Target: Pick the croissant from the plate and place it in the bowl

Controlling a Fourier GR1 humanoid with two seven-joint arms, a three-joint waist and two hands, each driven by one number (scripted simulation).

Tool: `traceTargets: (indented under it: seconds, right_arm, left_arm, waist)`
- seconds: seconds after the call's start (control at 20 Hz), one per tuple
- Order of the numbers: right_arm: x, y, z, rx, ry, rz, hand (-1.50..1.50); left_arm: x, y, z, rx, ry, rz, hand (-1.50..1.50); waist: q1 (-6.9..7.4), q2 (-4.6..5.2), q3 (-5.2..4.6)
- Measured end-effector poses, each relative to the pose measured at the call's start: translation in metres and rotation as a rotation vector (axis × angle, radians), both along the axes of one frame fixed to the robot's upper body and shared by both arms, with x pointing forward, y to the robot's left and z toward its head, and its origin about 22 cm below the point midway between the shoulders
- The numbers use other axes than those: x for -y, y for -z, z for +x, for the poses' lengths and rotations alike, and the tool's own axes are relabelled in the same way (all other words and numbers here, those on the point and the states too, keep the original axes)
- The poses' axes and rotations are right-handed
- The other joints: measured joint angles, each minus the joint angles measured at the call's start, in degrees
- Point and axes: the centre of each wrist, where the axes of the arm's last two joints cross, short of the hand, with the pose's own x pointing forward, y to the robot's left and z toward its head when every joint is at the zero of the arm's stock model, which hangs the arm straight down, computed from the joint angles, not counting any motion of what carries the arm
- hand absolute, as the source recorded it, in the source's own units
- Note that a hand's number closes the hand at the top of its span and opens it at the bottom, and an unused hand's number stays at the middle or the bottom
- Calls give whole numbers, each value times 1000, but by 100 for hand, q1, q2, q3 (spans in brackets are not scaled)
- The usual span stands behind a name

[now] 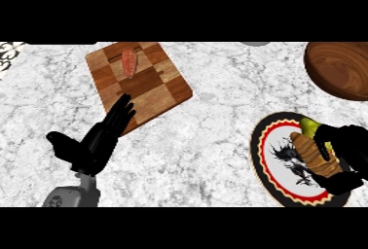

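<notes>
Right hand (pixel 346 154) curled round croissant (pixel 314 154), still low over plate (pixel 269 160). Left hand (pixel 101 138) flat, fingers straight, resting by board (pixel 155 92). Bowl (pixel 338 68) well apart, up the counter. Likely risks: pastry slipping from a partial hold on lifting, catching plate rim, or clipping bowl wall on approach. Green item (pixel 310 127) beside croissant may get nudged.

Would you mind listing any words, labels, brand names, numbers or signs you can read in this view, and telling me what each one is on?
None: no readable text shows anywhere.
The plate carries a black drawn figure and a red and yellow patterned rim, no lettering.
The cutting board shows only a wood checker pattern.
The bowl is plain wood.
A white ornament at the top left edge is a scroll pattern, not letters.
</notes>
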Motion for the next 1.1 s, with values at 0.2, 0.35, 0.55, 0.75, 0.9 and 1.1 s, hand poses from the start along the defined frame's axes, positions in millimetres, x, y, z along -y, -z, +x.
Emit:
traceTargets:
  seconds: [0.2,0.35,0.55,0.75,0.9,1.1]
  right_arm:
    - [3,-38,-14,64,-1,59,150]
    - [6,-76,-24,149,-3,101,150]
    - [14,-120,-37,265,23,137,150]
    - [18,-156,-45,330,56,168,150]
    - [24,-177,-38,366,79,200,150]
    - [30,-192,-20,396,111,239,150]
  left_arm:
    - [3,0,-3,-8,-2,-4,0]
    - [3,2,-4,-15,-8,-4,0]
    - [-1,1,-2,-18,-7,-10,0]
    - [-1,0,1,-9,-3,-6,0]
    - [2,-3,4,-6,5,-6,0]
    - [8,1,4,-4,12,-9,0]
  waist:
    - [-39,-7,4]
    - [-78,-17,3]
    - [-70,-14,3]
    - [-40,-6,3]
    - [-6,2,5]
    - [27,9,5]
